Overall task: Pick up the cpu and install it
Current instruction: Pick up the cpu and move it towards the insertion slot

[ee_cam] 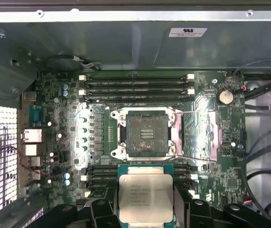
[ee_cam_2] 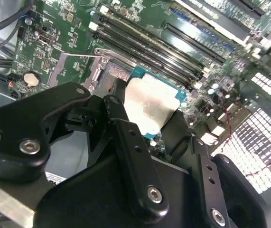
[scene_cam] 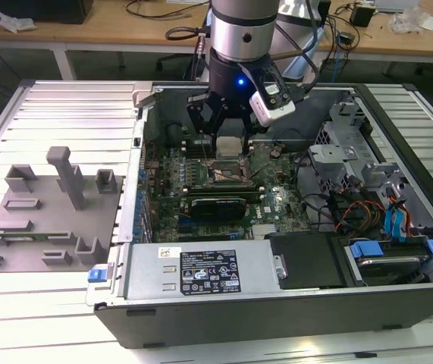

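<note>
The black two-fingered gripper [ee_cam: 145,211] sits closest to the lens in both wrist views. Its fingers [ee_cam_2: 121,118] are clamped on opposite edges of the cpu [ee_cam: 145,197], a small flat square chip with a silvery metal top and a thin green rim. The cpu hangs level between the fingers, its top face showing, raised off the board and just beside the square metal-framed motherboard socket [ee_cam: 146,133]. In the exterior view the gripper [scene_cam: 229,127] holds the chip [scene_cam: 229,145] close above that socket [scene_cam: 227,173], inside the open black desktop computer case [scene_cam: 201,322]. The socket's contact field lies bare, so nothing is seated yet. I judge the pick-up done and the carry to the socket in hand. Installing would call for squaring the chip's edges with the socket frame, centring it over the contacts, and lowering it flat without tilt, since the contacts look delicate. The green motherboard [ee_cam: 230,183] surrounds the socket, with dark memory slots [ee_cam: 135,88] just beside it. Grey plastic fixture blocks [scene_cam: 57,205] stand well apart from the socket, outside the case, toward the exterior view's left.
</note>
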`<state>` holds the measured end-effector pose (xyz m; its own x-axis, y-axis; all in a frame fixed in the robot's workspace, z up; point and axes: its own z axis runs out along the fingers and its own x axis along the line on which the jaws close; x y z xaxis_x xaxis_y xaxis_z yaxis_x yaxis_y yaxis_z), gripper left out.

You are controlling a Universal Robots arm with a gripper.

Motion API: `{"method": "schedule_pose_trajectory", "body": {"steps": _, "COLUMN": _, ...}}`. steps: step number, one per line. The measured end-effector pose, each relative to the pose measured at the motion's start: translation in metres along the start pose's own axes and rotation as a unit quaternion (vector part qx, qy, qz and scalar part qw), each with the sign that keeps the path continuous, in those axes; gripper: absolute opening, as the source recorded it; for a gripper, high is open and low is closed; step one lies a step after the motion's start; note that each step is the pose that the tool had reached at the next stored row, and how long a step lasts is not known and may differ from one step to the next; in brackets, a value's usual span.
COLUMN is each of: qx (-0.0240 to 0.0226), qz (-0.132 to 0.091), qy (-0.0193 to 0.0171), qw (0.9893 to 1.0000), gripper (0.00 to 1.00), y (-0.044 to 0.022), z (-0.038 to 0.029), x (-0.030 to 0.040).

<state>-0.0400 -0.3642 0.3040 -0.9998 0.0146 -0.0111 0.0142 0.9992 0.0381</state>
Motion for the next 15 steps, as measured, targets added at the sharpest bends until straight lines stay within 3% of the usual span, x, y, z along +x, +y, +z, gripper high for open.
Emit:
{"method": "schedule_pose_trajectory", "body": {"steps": 8, "qx": -0.0001, "qz": 0.000, "qy": 0.0000, "qw": 1.0000, "gripper": 0.55, "y": 0.0129, "z": 0.0176, "x": -0.0005}}
{"method": "schedule_pose_trajectory", "body": {"steps": 15, "qx": 0.0000, "qz": 0.000, "qy": 0.0000, "qw": 1.0000, "gripper": 0.55, "y": 0.0157, "z": 0.0307, "x": -0.0003}}
